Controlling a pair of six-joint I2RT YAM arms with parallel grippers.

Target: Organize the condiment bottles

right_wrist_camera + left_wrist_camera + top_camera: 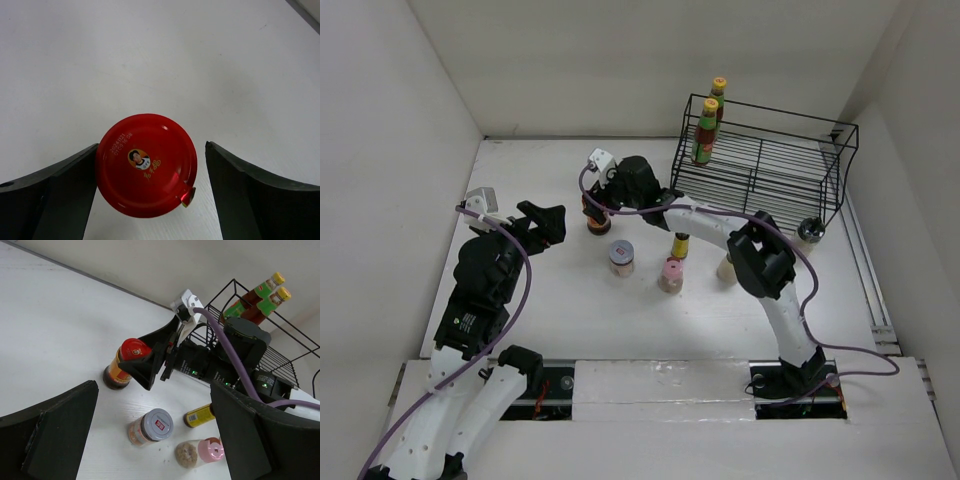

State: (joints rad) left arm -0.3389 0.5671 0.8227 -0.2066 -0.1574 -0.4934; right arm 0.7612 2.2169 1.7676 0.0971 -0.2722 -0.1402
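Note:
A red-lidded jar [596, 216] stands on the table left of centre. My right gripper [601, 200] is open and straddles its lid [146, 165]; the left finger is at the lid's edge and the right finger stands apart from it. The jar also shows in the left wrist view [128, 361]. My left gripper [548, 222] is open and empty, a little to the jar's left. A silver-lidded jar [621, 256], a pink-capped bottle [670, 274] and a small yellow bottle [680, 244] stand nearby. Two yellow-capped sauce bottles [707, 128] stand in the rack.
The black wire rack [790, 170] stands at the back right. A cream-capped bottle [726, 268] is partly hidden by my right arm. A black-capped bottle [809, 230] stands by the rack's right front corner. White walls enclose the table.

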